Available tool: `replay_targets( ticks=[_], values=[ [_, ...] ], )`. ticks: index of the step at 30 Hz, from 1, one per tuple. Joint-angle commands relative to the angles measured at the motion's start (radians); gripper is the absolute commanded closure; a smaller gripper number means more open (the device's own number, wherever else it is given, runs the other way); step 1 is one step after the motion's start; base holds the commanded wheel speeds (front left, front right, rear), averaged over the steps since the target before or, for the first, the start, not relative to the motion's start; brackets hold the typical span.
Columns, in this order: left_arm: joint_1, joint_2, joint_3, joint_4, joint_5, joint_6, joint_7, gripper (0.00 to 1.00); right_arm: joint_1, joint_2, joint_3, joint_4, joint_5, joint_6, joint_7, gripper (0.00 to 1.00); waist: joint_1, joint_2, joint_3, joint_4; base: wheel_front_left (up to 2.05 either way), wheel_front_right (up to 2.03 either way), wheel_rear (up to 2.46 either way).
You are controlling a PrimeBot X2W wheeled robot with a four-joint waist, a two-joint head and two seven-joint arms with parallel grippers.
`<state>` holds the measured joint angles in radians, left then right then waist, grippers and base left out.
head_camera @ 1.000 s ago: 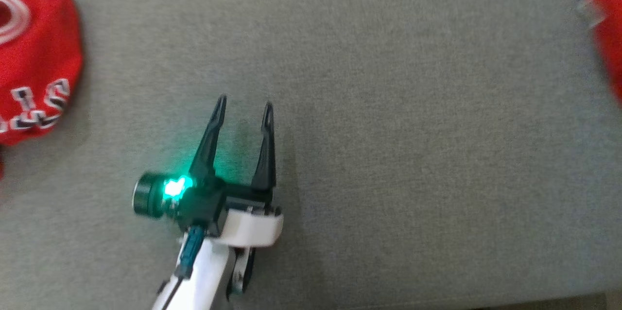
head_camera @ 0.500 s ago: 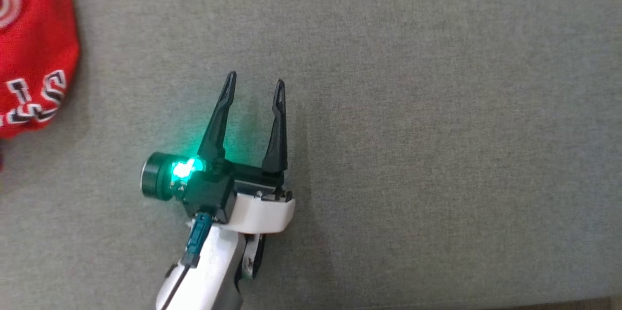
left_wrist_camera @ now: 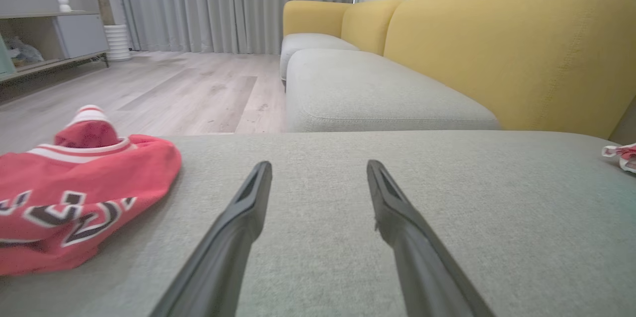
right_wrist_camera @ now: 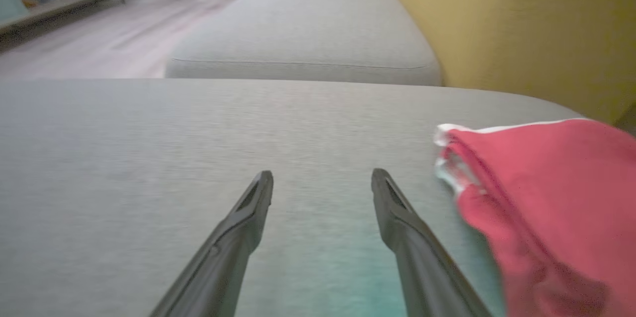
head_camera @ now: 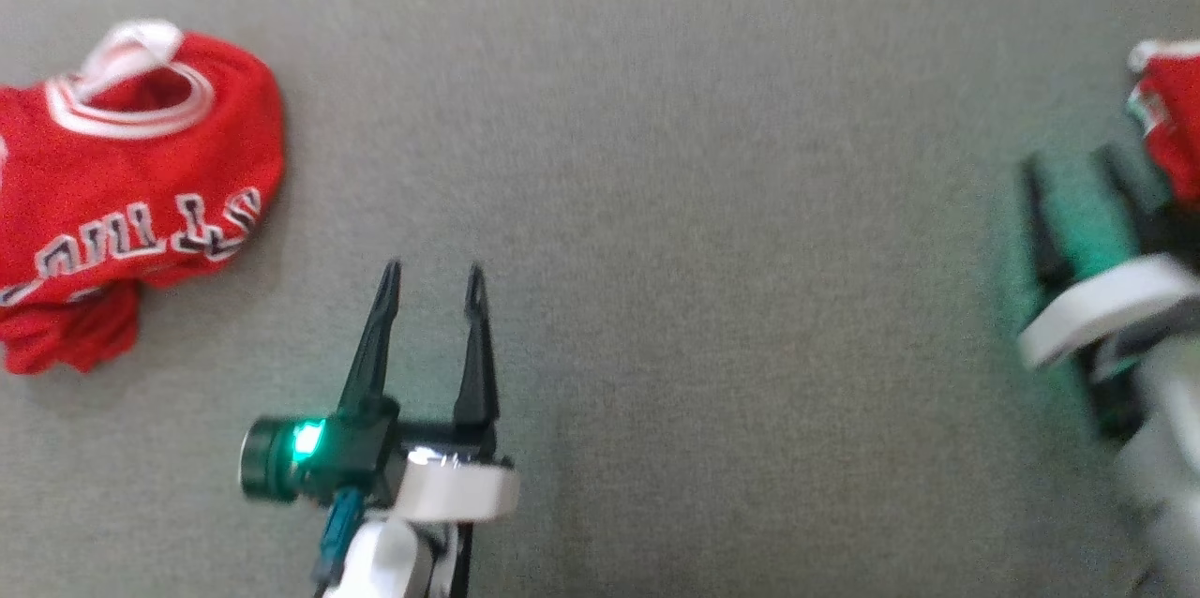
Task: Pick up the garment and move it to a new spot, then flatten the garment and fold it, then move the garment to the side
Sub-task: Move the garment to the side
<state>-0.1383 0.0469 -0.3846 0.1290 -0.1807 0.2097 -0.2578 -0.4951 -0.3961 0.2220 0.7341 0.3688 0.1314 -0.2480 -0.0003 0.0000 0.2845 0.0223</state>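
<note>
Grey sofa seat (head_camera: 703, 204), yellow backrest (left_wrist_camera: 497, 48) behind. Right claw (right_wrist_camera: 322, 178) spread and empty, just beside red garment (right_wrist_camera: 546, 198) at the seat's right edge; left claw (head_camera: 432, 275) spread too, near crumpled red jersey (head_camera: 131, 195). Likely setting aside: withdraw straight back, lifting clear, avoiding snagging cloth.

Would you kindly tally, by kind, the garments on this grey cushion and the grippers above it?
Red garments: 2, the lettered jersey and a white-trimmed garment at the right.
Grippers: 2, left gripper and right gripper, both open.
Total: 4.
</note>
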Motion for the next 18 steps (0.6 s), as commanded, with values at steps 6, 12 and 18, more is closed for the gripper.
replay_targets(
  ticks=[6, 12, 18],
  values=[
    [0.088, 0.003, 0.09, -0.007, -0.005, -0.031, -0.004, 0.0, 0.22, 0.15, -0.006, -0.182, -0.009, -0.001, -0.014, 0.0, 0.0003, 0.0, -0.192, 0.011, 0.0, 0.0, 0.0],
    [0.17, 0.003, 0.141, 0.016, 0.012, -0.067, -0.004, 0.0, 0.375, 0.269, -0.047, -0.323, -0.094, -0.001, -0.014, 0.0, 0.0003, 0.0, -0.288, -0.009, 0.0, 0.0, 0.0],
    [0.205, 0.003, 0.18, 0.005, 0.012, -0.082, -0.004, 0.0, 0.467, 0.308, -0.071, -0.427, -0.195, -0.001, -0.014, 0.0, 0.0003, 0.0, -0.317, -0.019, 0.0, 0.0, 0.0]
  ],
)
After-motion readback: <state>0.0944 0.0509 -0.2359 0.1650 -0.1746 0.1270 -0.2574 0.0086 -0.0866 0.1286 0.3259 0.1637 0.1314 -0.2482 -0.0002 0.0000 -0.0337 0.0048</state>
